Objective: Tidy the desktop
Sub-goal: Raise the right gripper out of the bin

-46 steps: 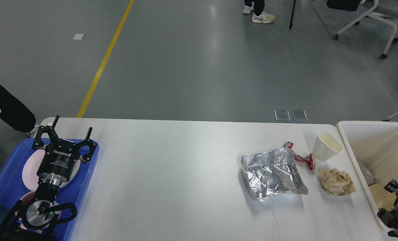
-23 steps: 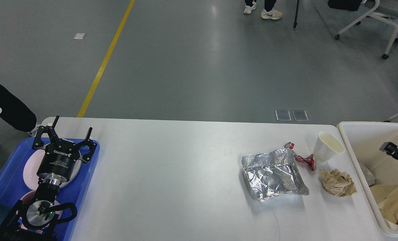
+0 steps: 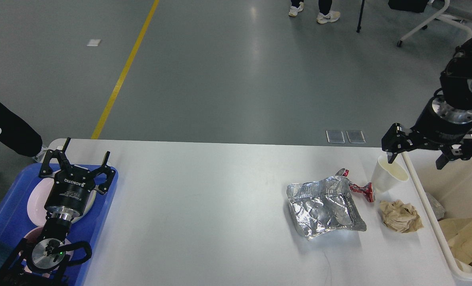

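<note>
Head view. The desktop (image 3: 204,206), white with rounded corners, spans the lower half of the view; its wide middle stretch, from the blue tray (image 3: 101,206) at the left edge to the litter near the right edge, is bare and open for moving. Grouped toward the far right corner lie a crumpled silver foil pouch (image 3: 324,206), a crushed red wrapper (image 3: 361,189) touching the pouch's far side, a tilted white paper cup (image 3: 387,174) and, nearer the front, a crumpled brown paper wad (image 3: 401,215). A deep white bin (image 3: 422,194) stands just beside the right edge, holding paper scraps.

The left gripper (image 3: 81,161) hovers over pink plates (image 3: 35,200) in the tray, fingers spread wide and empty; its body reads "ROBOTIQ". The right gripper (image 3: 414,159) hangs above the cup and the bin's far rim, fingers spread wide, holding nothing; one fingertip lies over the cup's mouth in this view.

Against the frame half a second earlier, the right gripper has risen out of the bin and swung toward the cup; the left gripper and the litter are unmoved.
</note>
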You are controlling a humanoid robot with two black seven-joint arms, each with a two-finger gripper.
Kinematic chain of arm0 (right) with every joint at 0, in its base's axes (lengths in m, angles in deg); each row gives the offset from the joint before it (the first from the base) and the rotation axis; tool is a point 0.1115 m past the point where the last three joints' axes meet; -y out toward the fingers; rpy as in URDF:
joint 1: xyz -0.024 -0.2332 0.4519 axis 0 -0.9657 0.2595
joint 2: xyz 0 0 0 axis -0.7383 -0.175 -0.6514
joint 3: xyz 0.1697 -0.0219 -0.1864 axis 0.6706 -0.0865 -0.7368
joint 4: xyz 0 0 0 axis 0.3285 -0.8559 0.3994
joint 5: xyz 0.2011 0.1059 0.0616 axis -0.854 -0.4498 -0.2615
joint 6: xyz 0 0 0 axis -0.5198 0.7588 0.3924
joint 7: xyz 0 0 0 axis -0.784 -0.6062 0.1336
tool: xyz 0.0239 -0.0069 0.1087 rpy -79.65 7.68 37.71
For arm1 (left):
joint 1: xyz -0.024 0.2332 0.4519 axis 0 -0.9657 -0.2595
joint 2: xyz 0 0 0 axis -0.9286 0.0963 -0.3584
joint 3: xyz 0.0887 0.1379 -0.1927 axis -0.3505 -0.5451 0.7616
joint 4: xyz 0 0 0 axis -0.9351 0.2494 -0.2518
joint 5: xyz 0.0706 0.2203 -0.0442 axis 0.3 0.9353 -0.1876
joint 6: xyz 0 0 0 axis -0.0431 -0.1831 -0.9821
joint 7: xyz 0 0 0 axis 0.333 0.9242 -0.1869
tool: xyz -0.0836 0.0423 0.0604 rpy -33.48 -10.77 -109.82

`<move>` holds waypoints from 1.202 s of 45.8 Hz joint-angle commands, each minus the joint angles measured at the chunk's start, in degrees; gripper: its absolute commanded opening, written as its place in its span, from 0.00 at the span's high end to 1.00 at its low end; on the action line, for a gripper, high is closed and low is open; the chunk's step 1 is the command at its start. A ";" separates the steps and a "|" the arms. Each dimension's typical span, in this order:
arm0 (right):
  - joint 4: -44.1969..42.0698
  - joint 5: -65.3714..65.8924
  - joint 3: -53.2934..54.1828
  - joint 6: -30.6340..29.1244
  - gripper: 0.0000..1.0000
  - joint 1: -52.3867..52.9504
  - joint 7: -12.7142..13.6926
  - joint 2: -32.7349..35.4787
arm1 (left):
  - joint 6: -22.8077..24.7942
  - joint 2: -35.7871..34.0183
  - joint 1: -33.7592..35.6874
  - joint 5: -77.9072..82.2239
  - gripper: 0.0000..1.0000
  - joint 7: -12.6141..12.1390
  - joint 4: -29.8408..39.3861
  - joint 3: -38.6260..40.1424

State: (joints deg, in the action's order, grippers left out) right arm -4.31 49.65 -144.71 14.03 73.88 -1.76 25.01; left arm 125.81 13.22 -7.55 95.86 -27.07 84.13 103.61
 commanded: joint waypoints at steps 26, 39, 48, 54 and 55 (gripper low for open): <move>23.64 -4.46 1.45 4.86 0.00 24.24 0.12 -3.80 | -0.01 0.00 0.09 0.00 0.04 0.01 0.01 0.00; 23.37 -4.46 0.40 7.77 0.00 23.45 0.04 -2.84 | -0.01 0.00 0.09 0.00 0.04 0.01 0.01 0.00; 20.39 -4.38 -0.39 9.44 0.00 22.48 0.04 -2.40 | -0.01 0.00 0.09 0.00 0.04 0.01 0.01 0.00; 13.98 -3.85 -1.89 9.97 0.00 17.48 0.04 -1.52 | -0.01 0.00 0.09 -0.09 0.04 0.00 0.01 0.00; 12.66 -3.85 -1.97 9.97 0.00 16.34 0.04 -0.91 | -0.01 -0.09 0.09 0.00 0.04 0.01 0.01 0.00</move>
State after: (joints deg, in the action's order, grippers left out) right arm 13.97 45.44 -145.66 23.72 94.69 -1.74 22.79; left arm 125.78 13.19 -7.46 95.85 -27.07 84.14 103.61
